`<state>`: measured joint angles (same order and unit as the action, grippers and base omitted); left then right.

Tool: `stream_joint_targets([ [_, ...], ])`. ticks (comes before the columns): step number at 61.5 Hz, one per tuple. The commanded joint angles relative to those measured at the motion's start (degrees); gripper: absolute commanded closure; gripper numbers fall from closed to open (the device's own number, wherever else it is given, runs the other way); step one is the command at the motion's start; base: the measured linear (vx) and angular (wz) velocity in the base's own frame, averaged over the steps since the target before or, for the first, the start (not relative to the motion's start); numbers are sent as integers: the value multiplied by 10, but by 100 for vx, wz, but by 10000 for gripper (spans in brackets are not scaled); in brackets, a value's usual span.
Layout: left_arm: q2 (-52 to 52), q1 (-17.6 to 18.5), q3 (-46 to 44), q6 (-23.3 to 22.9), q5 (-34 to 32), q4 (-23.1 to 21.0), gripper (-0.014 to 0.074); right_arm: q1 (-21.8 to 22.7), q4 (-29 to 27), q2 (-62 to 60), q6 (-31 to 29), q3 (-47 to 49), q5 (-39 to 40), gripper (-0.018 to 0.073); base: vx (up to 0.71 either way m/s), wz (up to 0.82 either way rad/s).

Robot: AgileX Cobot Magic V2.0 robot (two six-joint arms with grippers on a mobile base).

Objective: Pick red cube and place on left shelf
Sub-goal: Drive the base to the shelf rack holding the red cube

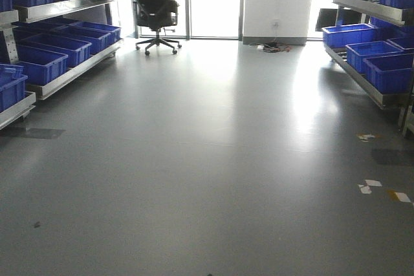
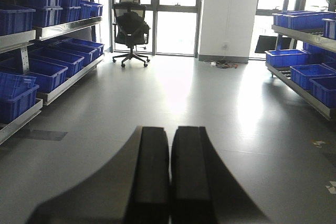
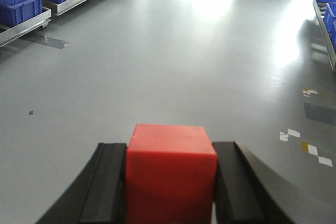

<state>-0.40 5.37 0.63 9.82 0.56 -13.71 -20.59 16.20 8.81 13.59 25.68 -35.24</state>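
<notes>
The red cube [image 3: 170, 177] is being held clamped between the jaws of the right gripper [image 3: 170, 153] over open floor [image 1: 207, 172], the left gripper [image 2: 169, 135] is being carried closed and empty, and transport is judged in hand, with travel toward the left shelf [image 1: 71, 72] being called for next.

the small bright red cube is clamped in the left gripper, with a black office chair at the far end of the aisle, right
Wrong arm: the small bright-red cube is clamped in the right gripper, as the right wrist-mounted view shows. The black office chair is indeed at the far end of the aisle.
</notes>
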Motion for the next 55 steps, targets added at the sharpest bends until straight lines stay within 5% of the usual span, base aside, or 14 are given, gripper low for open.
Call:
stream_joint_targets([
  [1, -7, 4, 14, 0, -47, -1, 495, 0, 16, 6, -2, 15, 53, 501, 43, 9],
  [55, -7, 4, 14, 0, -47, -1, 495, 0, 16, 6, -2, 15, 53, 501, 54, 22],
])
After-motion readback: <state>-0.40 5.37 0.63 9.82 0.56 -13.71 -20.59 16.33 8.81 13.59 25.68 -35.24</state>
